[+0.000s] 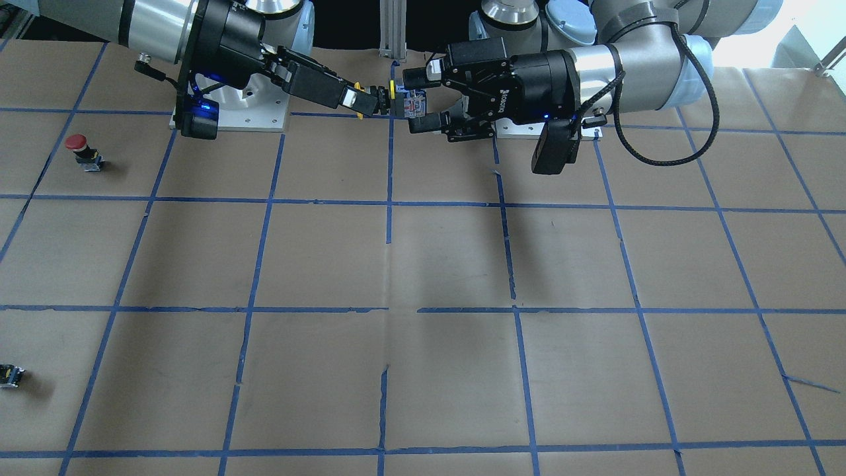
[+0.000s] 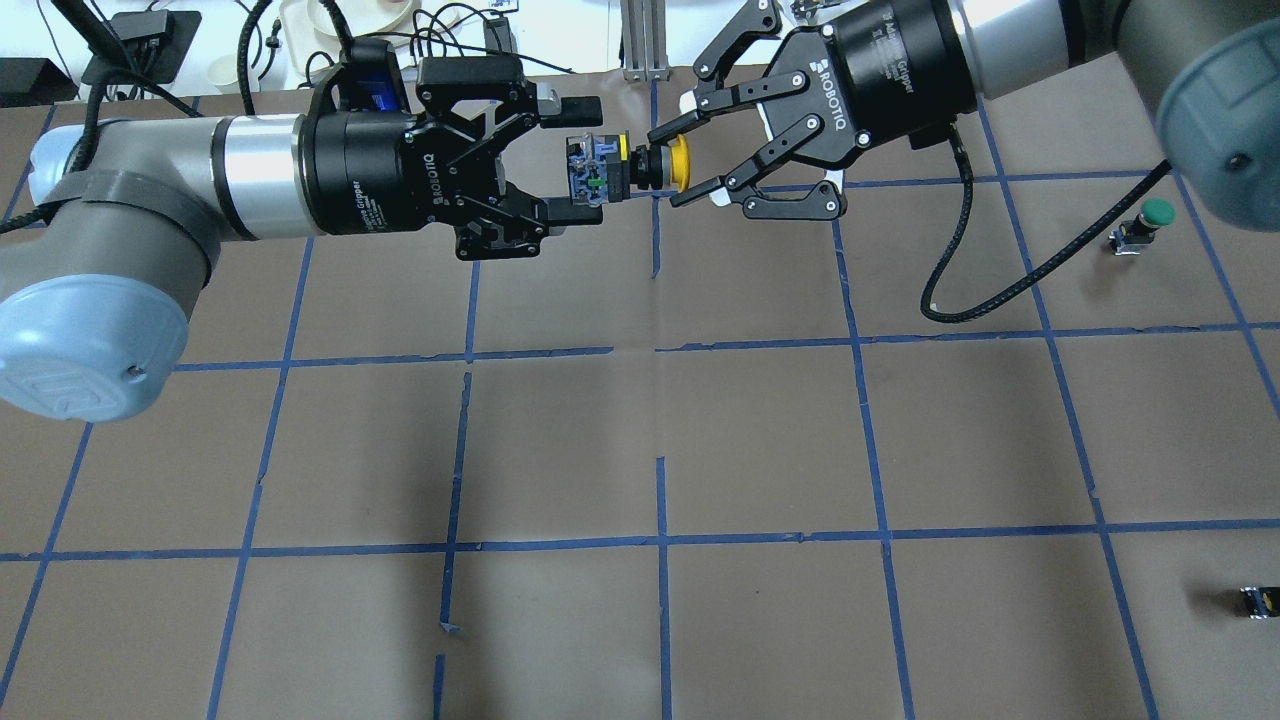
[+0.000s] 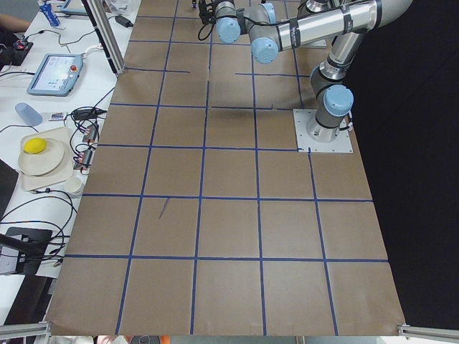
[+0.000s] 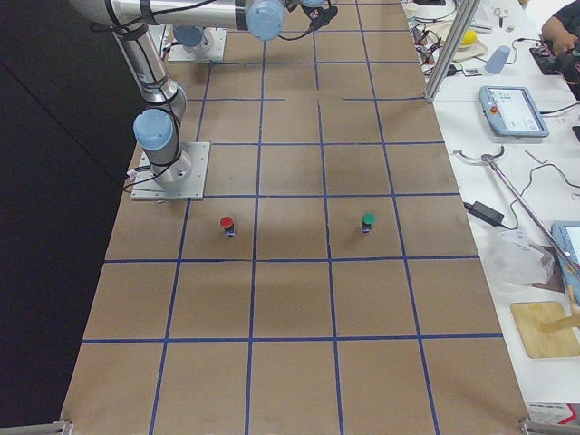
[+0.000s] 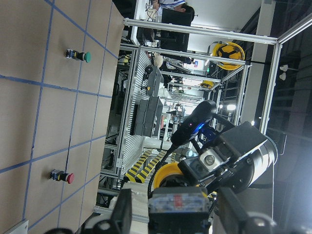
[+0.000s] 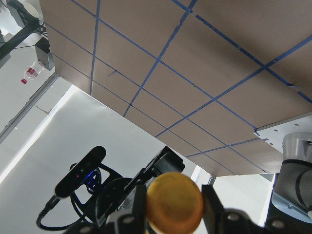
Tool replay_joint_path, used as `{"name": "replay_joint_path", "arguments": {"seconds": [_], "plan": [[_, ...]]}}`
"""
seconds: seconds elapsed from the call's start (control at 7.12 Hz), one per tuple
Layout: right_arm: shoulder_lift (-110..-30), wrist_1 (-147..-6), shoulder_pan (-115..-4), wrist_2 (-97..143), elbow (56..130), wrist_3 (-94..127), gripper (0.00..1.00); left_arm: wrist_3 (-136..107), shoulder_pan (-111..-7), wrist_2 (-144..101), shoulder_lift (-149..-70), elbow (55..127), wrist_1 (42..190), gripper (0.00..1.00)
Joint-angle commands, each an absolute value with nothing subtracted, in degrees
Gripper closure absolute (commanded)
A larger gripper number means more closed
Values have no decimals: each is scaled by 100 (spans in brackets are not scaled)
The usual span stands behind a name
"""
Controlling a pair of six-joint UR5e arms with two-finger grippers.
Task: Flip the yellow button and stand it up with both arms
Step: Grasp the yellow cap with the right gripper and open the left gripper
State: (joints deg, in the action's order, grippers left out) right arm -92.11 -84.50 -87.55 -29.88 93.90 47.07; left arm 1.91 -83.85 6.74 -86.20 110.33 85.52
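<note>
The yellow button (image 2: 680, 163) hangs in the air between both grippers, lying sideways over the far middle of the table. Its yellow cap points at my right arm and its black-grey body (image 1: 416, 104) at my left arm. My right gripper (image 2: 672, 165) is shut on the cap, which fills the gap between its fingers in the right wrist view (image 6: 174, 202). My left gripper (image 2: 580, 157) is open, its fingers on either side of the body with small gaps, as the left wrist view (image 5: 178, 204) shows.
A red-capped button (image 1: 77, 142) stands on the table on my right side, near the right arm's base plate (image 1: 264, 119). A green-capped button (image 2: 1155, 212) stands further out on the right. The red-capped button's dark body shows at the right edge of the top view. Blue tape lines grid the brown table.
</note>
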Motion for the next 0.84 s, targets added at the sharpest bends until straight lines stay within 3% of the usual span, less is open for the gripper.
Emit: {"name": "replay_joint_path", "arguments": {"seconds": [0.0,0.7], "plan": [[-9220,-8542,-8676,-3519,9369,4641,67,158,-8367,720,-8605,10995,8552,11],[-9633,-8613,-8640,-6244,9404,4272,68,141,-8253,2913,-8622,10504,8464,11]]}}
